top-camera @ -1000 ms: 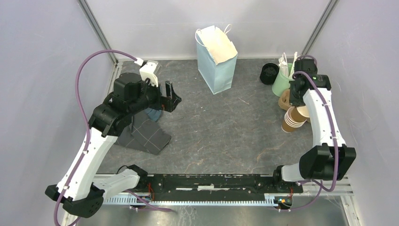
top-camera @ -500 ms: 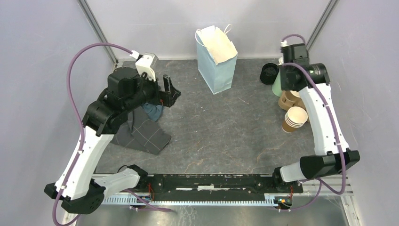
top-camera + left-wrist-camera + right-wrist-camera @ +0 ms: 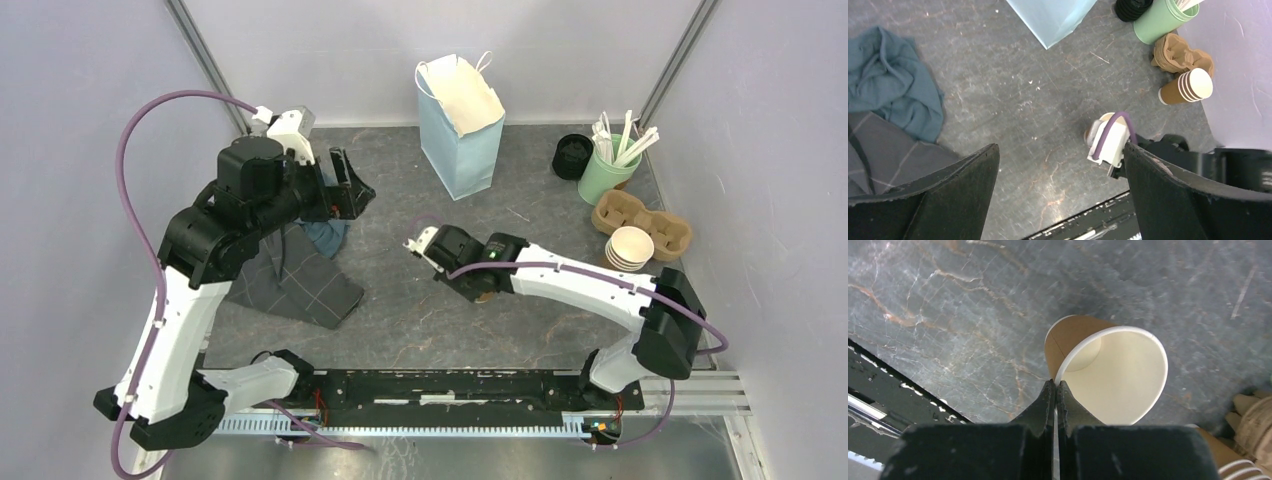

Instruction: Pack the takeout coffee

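The right arm stretches low to mid-worktop [image 3: 400, 300]. The right claw [image 3: 1055, 385] is pinched tight on the rim of a lidless brown cup [image 3: 1113, 375], in front of the bag [image 3: 458, 125]. The left arm is raised, elbow bent. The left claw [image 3: 1059, 150] is spread wide and empty above the cloths [image 3: 893, 95].

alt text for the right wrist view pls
The right gripper pinches the rim of a lidless brown paper cup, cream inside and empty, its jaws shut on the cup wall. A grey marbled table lies beneath.
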`<state>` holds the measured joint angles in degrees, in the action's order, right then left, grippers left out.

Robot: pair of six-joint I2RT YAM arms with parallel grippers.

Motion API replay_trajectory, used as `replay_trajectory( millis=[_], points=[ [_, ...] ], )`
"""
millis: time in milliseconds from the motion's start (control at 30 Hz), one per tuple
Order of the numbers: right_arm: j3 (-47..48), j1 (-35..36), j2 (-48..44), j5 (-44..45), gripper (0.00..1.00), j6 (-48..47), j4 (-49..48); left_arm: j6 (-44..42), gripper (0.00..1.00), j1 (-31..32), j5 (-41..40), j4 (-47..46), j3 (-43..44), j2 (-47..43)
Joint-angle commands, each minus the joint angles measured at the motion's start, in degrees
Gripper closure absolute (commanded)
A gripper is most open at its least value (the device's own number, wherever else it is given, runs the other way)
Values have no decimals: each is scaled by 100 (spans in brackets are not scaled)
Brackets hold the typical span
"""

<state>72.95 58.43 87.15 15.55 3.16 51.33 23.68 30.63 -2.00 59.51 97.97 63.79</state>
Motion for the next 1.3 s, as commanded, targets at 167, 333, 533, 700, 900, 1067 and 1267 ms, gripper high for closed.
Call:
replay_trajectory(
  millis=[167, 333, 533, 700, 900, 1067, 1267],
  points=[
    [-1436, 184, -643, -253, 100, 414, -1479, 1134, 0, 22, -11, 348, 6, -515],
    [-1487, 197, -754, -231, 96, 477, -1424, 1422, 0, 22, -44, 302, 20, -572],
    [-450, 195, -1060, -117, 65, 604, -796, 1494, 0, 22, 156, 266, -13, -488],
    [-394, 64, -1473, 429, 53, 691, -570, 1431, 0, 24, 138, 256, -115, -372],
    [-1309, -1579, -1900, -210, 49, 773, -1152, 1551, 0, 22, 449, 10, -594, -294],
    [-654, -2791, -1046, 331, 42, 471, -1497, 1622, 0, 23, 638, -134, -894, -279],
    [895, -3910, 566, 554, 45, 161, -1848, 888, 0, 22, 682, -46, -984, 197]
  ],
)
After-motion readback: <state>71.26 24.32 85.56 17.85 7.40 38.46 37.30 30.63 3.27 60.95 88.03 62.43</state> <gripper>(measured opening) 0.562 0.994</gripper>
